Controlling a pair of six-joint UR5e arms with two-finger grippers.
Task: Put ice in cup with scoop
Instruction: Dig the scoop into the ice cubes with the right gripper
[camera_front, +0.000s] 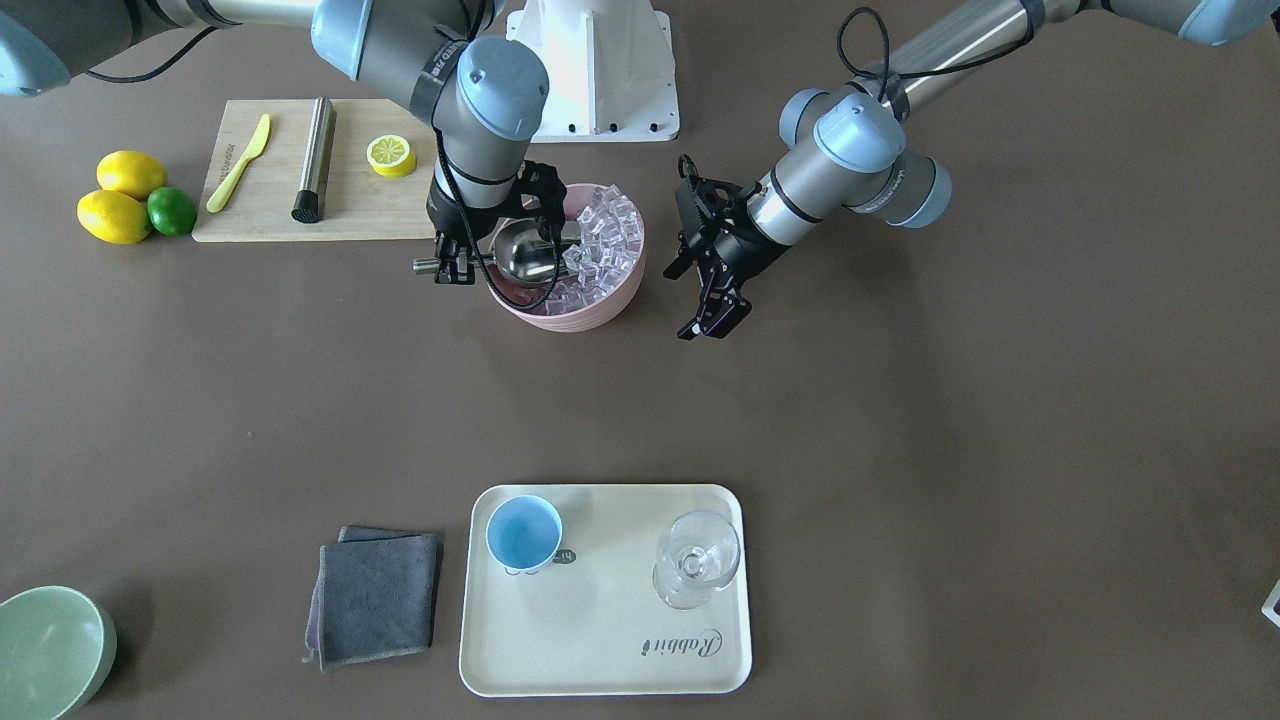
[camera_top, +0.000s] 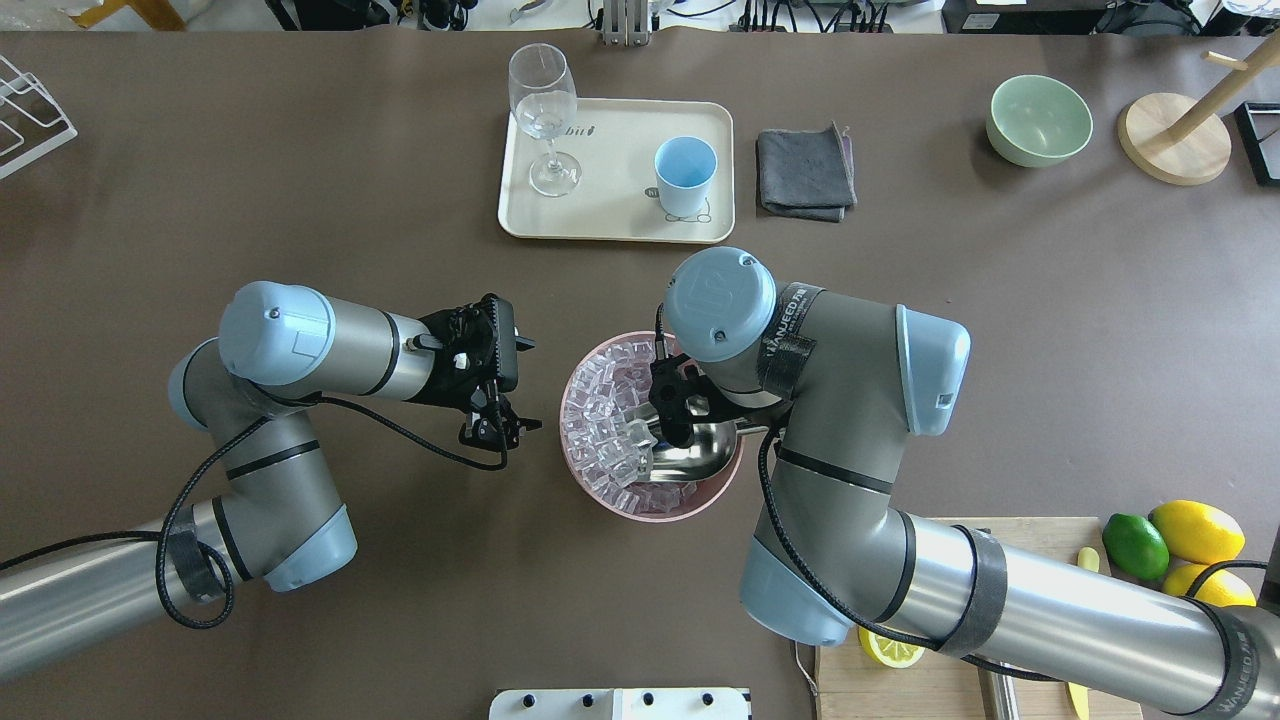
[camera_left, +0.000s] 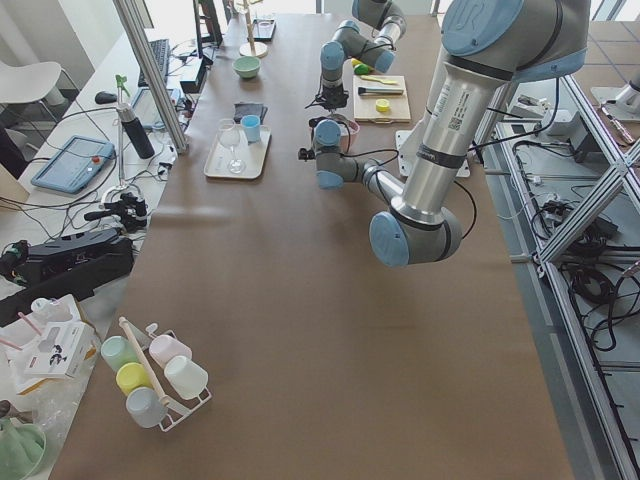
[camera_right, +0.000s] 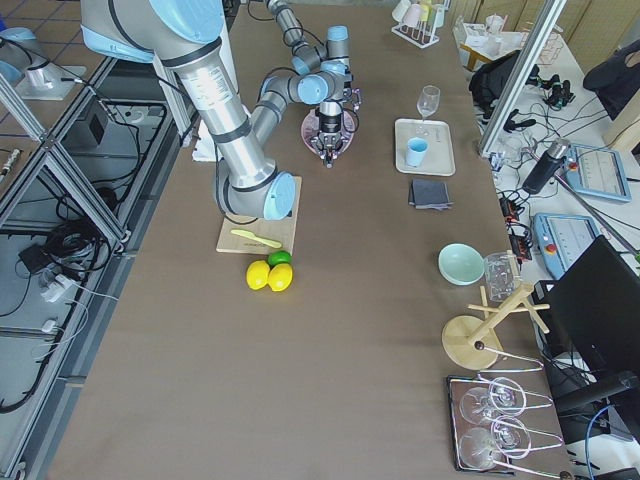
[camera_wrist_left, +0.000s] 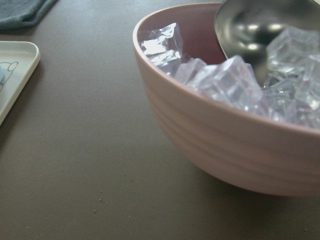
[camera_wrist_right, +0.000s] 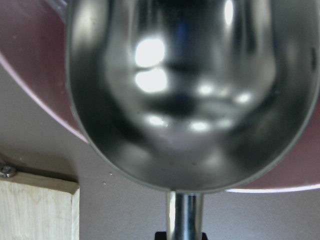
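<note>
My right gripper (camera_front: 452, 262) is shut on the thin handle of the steel scoop (camera_front: 528, 250). The scoop's trough lies in a pink bowl (camera_front: 590, 310) against a heap of clear ice cubes (camera_front: 605, 235). The trough also fills the right wrist view (camera_wrist_right: 190, 100) and looks empty there. My left gripper (camera_front: 715, 315) hangs open and empty just beside the bowl, close to the table. The light blue cup (camera_front: 523, 533) stands upright and empty on a cream tray (camera_front: 600, 650) at the far side from the robot, well apart from both grippers.
A clear stemmed glass (camera_front: 697, 555) stands on the tray beside the cup. A folded grey cloth (camera_front: 375, 595) and a pale green bowl (camera_front: 45, 650) lie past it. A cutting board (camera_front: 260, 200) holds a steel cylinder, a yellow knife and half a lemon, with lemons and a lime (camera_front: 172, 210) beside it.
</note>
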